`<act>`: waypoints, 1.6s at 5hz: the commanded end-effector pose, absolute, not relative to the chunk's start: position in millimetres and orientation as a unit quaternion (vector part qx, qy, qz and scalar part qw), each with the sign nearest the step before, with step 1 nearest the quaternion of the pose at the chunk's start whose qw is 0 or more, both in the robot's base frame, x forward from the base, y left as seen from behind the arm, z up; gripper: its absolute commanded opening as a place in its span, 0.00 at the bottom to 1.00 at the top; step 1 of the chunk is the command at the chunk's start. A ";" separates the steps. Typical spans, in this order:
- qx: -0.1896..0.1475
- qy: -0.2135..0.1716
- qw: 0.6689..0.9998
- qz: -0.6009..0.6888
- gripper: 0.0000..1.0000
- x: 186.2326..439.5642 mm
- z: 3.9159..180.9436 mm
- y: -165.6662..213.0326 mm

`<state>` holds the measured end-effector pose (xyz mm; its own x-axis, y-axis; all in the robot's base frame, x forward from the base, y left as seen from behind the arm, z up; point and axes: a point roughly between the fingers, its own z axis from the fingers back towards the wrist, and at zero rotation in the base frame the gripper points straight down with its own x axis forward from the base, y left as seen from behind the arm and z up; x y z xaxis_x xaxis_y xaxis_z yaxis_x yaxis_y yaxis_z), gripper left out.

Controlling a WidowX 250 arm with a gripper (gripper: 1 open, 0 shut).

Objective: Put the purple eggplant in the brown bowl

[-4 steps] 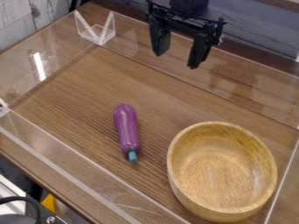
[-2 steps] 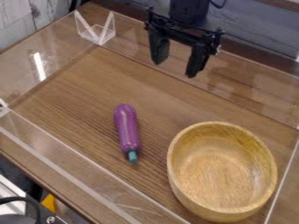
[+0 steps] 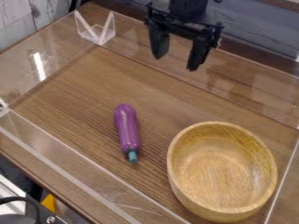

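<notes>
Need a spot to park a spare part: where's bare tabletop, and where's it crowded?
Bare: the wood between the eggplant and the claw; also left of the eggplant toward the picture's left edge.
Crowded: the near right, filled by the brown bowl, with only a narrow strip between it and the eggplant.

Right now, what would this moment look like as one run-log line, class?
gripper: open, holding nothing | eggplant: on table, left of bowl | bowl: empty

It looked like a lab or workshop: a robot arm (image 3: 184, 19) reached over the far edge of a wooden table (image 3: 87, 101), and a black cable (image 3: 21, 200) curled by its near left corner.
</notes>
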<state>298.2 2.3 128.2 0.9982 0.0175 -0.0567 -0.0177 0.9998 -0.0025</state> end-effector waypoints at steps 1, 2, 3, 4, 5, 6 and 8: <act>0.003 -0.005 1.000 0.012 1.00 304.2 146.0 5.9; 0.003 -0.008 1.000 0.010 1.00 300.7 148.1 5.3; 0.004 -0.011 1.000 0.008 1.00 297.3 150.1 4.3; 0.005 -0.012 1.000 0.007 1.00 296.0 150.9 3.3; 0.006 -0.013 1.000 0.006 1.00 296.2 149.6 2.1; 0.008 -0.015 1.000 0.005 1.00 297.5 148.8 0.6; 0.010 -0.017 1.000 0.000 1.00 296.9 149.1 -1.8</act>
